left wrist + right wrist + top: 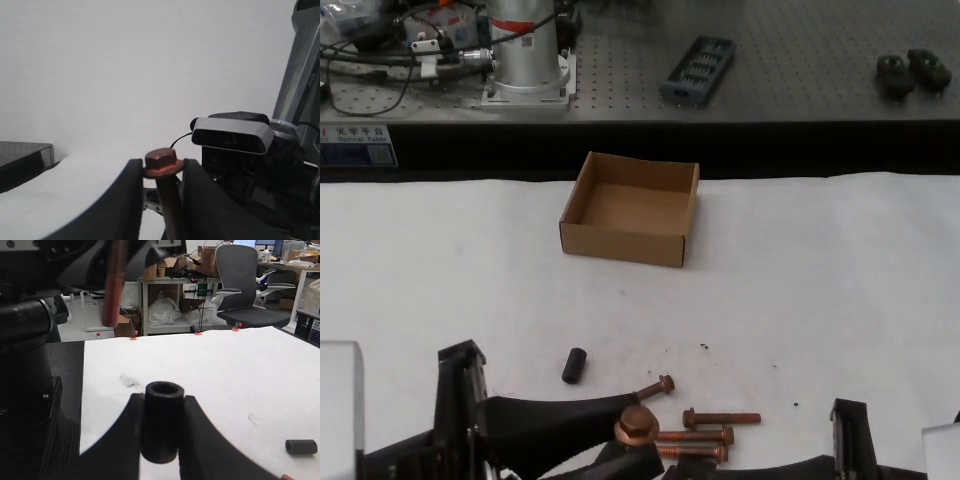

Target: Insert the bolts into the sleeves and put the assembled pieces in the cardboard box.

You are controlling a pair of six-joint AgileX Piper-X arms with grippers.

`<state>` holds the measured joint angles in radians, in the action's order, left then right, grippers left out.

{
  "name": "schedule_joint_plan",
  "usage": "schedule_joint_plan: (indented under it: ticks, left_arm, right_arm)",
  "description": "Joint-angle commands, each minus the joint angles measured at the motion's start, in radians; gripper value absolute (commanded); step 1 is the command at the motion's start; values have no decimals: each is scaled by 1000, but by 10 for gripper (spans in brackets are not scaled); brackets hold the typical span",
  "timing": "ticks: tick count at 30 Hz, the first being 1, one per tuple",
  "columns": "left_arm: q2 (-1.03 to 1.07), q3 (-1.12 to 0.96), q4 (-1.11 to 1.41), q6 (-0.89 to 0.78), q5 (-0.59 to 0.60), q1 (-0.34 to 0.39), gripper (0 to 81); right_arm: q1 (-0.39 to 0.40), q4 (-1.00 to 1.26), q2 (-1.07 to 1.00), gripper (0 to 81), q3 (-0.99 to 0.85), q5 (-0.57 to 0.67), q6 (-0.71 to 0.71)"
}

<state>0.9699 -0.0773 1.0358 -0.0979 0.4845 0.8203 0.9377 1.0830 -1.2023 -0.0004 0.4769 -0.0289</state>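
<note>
Left gripper (161,172) pinches a bolt (161,161) just under its head, shank pointing down; right gripper (161,407) clamps the sleeve (162,422) upright, bore upward. The shank tip hangs above the sleeve, off to one side (axes roughly parallel, not yet aligned).

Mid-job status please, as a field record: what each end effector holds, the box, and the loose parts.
left end effector: shut on copper bolt, head at the fingertips
right end effector: shut on black sleeve, open bore showing
assembly: bolt and sleeve apart, not yet joined
cardboard box: open, nothing visible inside
loose sleeve: one, lying on white sheet
loose bolts: several, lying near the arms
</note>
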Motion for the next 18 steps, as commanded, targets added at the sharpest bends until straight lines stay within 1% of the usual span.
schedule_joint_plan:
  ticks: [1, 7, 12, 18]
  left_arm:
    - [23, -17, 46, -3, -8, 6, 6]
    - [136, -41, 150, 5, -8, 52, 6]
    - [219, -63, 225, 7, -8, 91, 6]
    - [261, -81, 247, 7, -8, 96, 6]
  right_arm:
    - [-4, 38, -3, 55, -9, 31, -16]
    - [-4, 38, -3, 55, -9, 79, -16]
    - [-4, 38, -3, 55, -9, 79, -16]
    - [-4, 35, -3, 55, -5, 82, -16]
